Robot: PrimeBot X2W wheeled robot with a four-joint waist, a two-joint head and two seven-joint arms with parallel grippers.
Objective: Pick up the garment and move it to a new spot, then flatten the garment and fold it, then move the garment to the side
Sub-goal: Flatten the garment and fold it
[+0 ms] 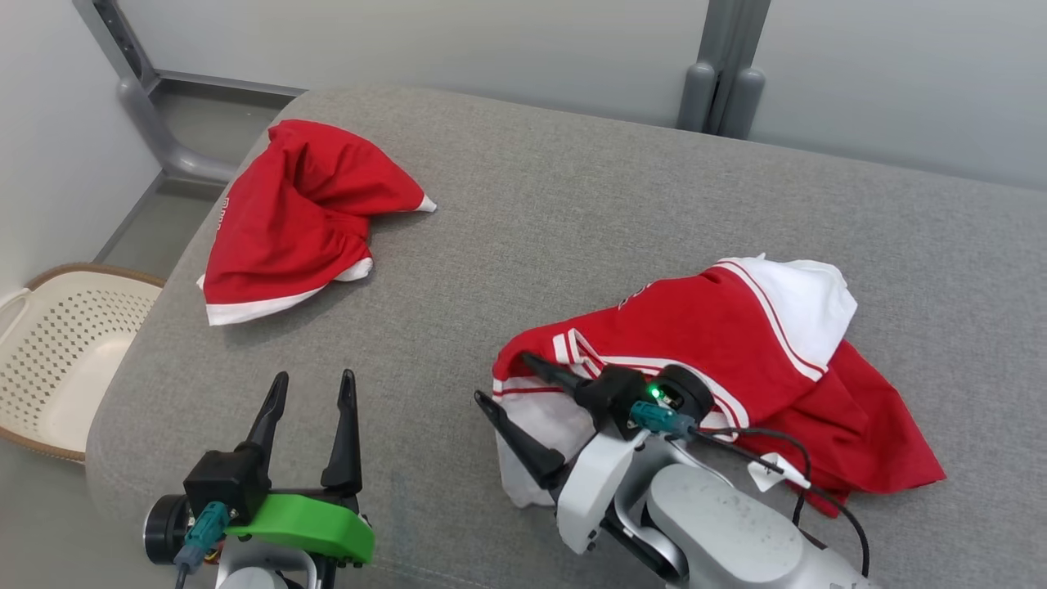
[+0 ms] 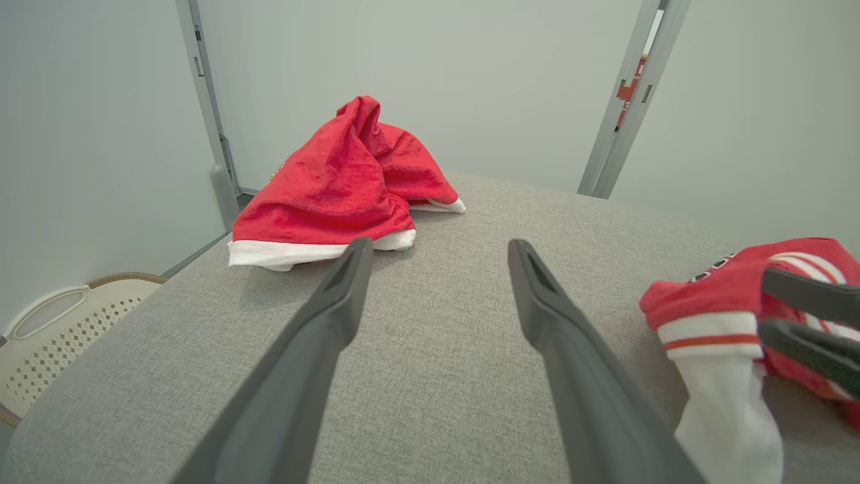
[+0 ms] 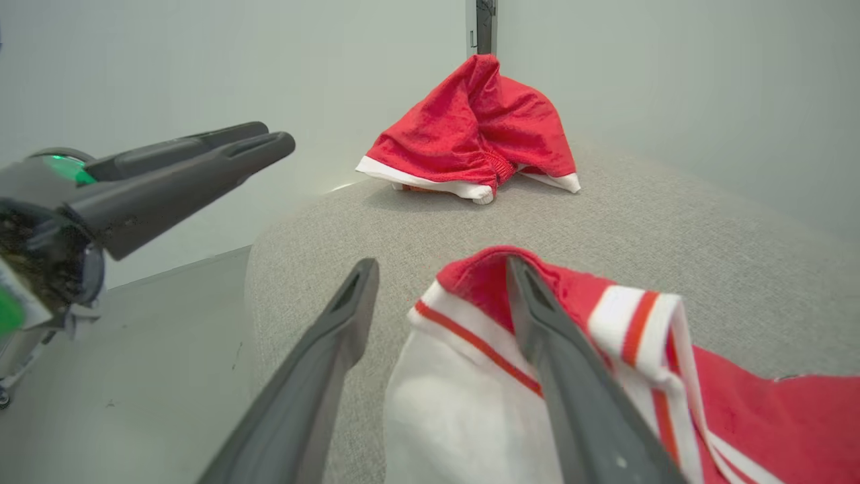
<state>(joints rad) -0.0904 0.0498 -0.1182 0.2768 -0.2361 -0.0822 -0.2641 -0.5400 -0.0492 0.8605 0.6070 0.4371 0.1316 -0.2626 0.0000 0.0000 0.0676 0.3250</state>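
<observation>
The garment, a red jersey (image 1: pixel 703 327) with white sleeves and striped trim, lies crumpled at the right front of the grey cushioned table (image 1: pixel 572 204). My right gripper (image 1: pixel 502 377) is open at the jersey's left end. In the right wrist view the white sleeve and striped cuff (image 3: pixel 463 376) lie between the spread fingers, and the right finger (image 3: pixel 564 363) rests over the red fabric. My left gripper (image 1: pixel 315 375) is open with nothing in it, hovering over bare table near the front edge, left of the jersey (image 2: pixel 732 289).
A second red garment with white hems (image 1: pixel 286 213) sits bunched at the table's far left corner. A cream perforated basket (image 1: pixel 49 360) stands on the floor beyond the left edge. A grey metal post (image 1: pixel 720 74) rises behind the table.
</observation>
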